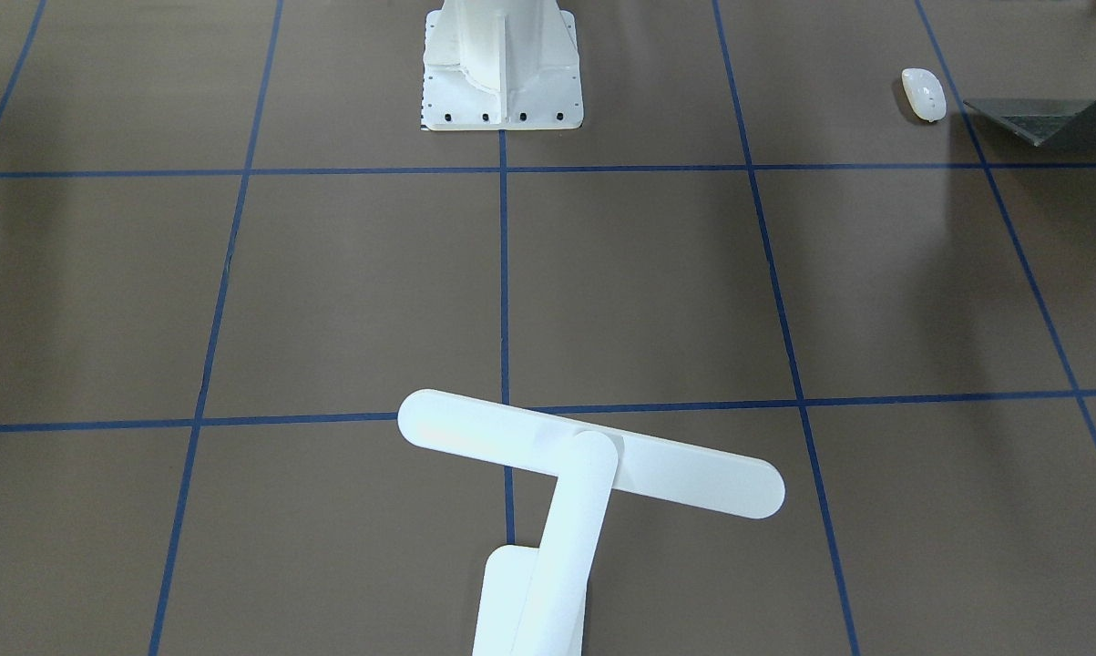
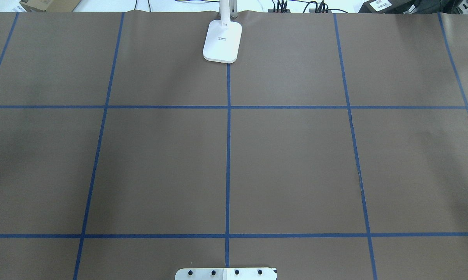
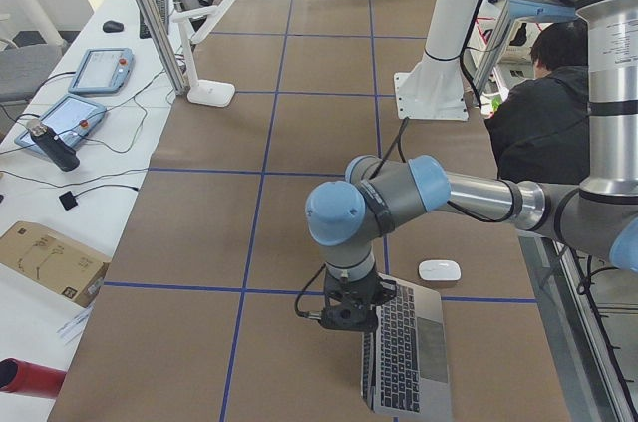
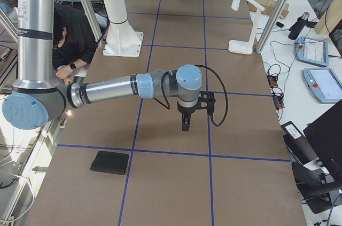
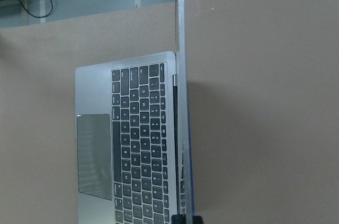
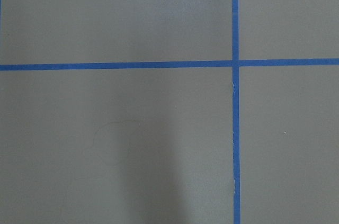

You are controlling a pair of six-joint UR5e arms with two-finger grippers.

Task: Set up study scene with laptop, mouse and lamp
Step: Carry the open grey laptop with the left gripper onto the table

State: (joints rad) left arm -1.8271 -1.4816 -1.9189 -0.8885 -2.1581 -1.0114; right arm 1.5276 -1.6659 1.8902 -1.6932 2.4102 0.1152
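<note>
The grey laptop (image 5: 127,139) hangs open in the air over the table's left end, its thin screen seen edge-on in the left wrist view. It also shows in the exterior left view (image 3: 409,357) and at the front-facing view's right edge (image 1: 1053,118). My left gripper (image 5: 184,220) is shut on the screen's top edge; it also shows in the exterior left view (image 3: 344,320). The white mouse (image 1: 924,94) lies beside the laptop. The white lamp (image 1: 590,453) stands at the far middle edge, and its base shows in the overhead view (image 2: 222,42). My right gripper (image 4: 185,124) hangs over bare table; I cannot tell whether it is open or shut.
The white bolted pedestal (image 1: 502,73) stands at the robot's side of the table. A black square mat (image 4: 110,162) lies near the right end. Blue tape lines (image 2: 228,155) grid the brown table. A person (image 3: 538,113) sits behind the pedestal.
</note>
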